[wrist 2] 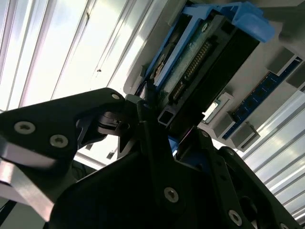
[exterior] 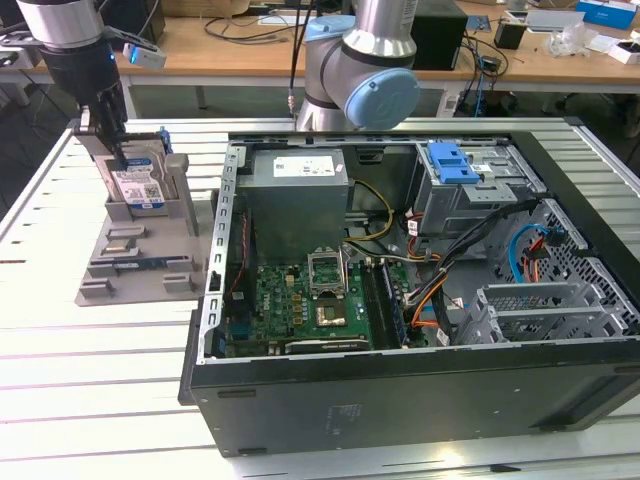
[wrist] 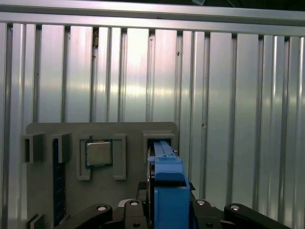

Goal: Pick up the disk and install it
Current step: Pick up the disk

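Disk [exterior: 138, 186] (white-and-blue label) in claw [exterior: 113, 150]

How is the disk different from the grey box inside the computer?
The disk is thin and stands on edge in a grey holder outside the case; the power supply is a chunky box inside it. The disk has a blue frame; the power supply is plain grey. The gripper is at the disk, not the power supply. Both carry labels.
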`<state>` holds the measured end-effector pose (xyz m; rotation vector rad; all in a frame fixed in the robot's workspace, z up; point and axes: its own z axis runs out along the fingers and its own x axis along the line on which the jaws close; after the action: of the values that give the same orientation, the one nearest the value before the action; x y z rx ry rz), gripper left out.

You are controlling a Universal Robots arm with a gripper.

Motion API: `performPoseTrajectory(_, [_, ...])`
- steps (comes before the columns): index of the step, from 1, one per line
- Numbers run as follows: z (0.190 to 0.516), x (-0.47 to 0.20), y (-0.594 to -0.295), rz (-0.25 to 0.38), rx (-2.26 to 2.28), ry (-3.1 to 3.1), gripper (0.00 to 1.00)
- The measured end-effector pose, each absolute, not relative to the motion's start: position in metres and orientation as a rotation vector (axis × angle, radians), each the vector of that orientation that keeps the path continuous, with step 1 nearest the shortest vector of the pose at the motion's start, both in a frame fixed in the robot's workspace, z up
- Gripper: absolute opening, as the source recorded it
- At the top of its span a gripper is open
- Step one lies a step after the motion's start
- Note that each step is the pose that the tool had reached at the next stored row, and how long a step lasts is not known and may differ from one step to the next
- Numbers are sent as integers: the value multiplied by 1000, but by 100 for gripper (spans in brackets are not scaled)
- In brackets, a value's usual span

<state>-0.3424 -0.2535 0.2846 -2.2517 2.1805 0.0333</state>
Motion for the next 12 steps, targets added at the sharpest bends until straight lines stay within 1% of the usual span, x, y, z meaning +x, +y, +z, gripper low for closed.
performPoseTrajectory(8, [285,-342,-253,30,-2253,2182,36])
performPoseTrajectory(12, [295,-342,-253,28,-2254,2183,36])
